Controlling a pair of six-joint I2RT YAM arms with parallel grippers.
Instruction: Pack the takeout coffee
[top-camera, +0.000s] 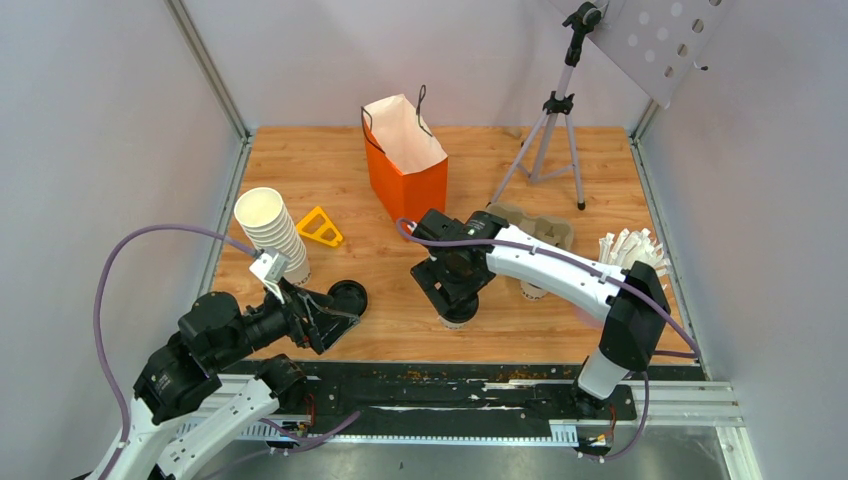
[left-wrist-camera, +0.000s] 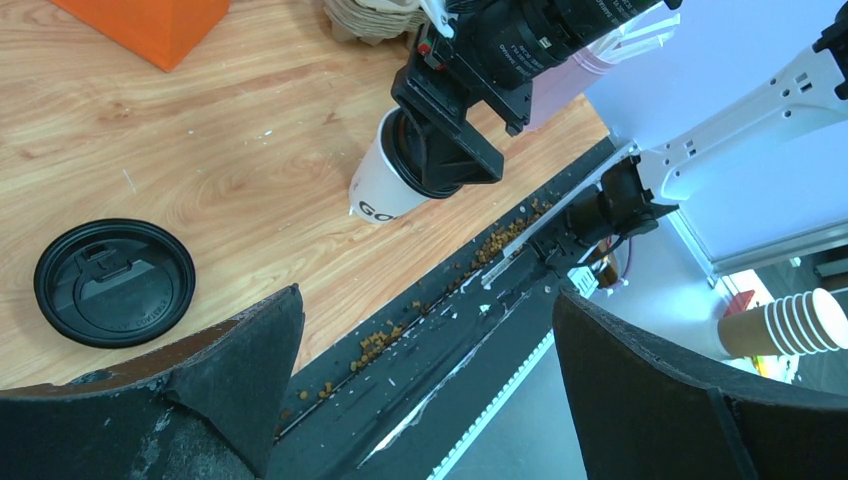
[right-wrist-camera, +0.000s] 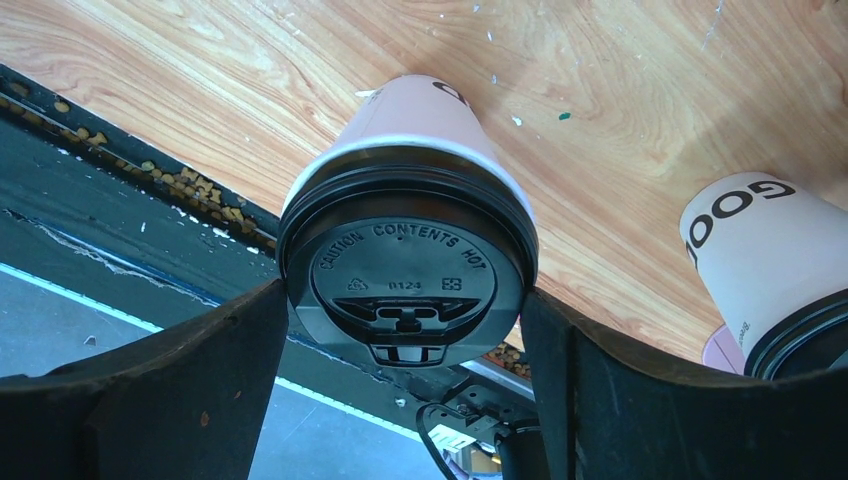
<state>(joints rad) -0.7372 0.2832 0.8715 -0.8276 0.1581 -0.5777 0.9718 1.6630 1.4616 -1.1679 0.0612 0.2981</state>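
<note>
One takeout coffee (right-wrist-camera: 410, 120), a white cup with a black lid (right-wrist-camera: 400, 270), stands near the table's front edge (top-camera: 458, 320) (left-wrist-camera: 385, 190). My right gripper (right-wrist-camera: 405, 290) (top-camera: 458, 300) is over it from above. Its fingers (right-wrist-camera: 230, 370) sit right at both sides of the lid's rim. Whether they press on the rim I cannot tell. A second lidded takeout coffee (right-wrist-camera: 760, 240) (top-camera: 533, 290) stands just to its right. My left gripper (left-wrist-camera: 425, 300) (top-camera: 335, 325) hangs wide open and empty over the front rail, beside a loose black lid (left-wrist-camera: 113, 282) (top-camera: 348, 297).
The orange paper bag (top-camera: 405, 180) stands open at the back centre. A cardboard cup carrier (top-camera: 540, 225) lies under the right arm. A stack of lidless cups (top-camera: 272, 235) and a yellow triangle (top-camera: 320, 228) are on the left. A tripod (top-camera: 550, 130) stands back right.
</note>
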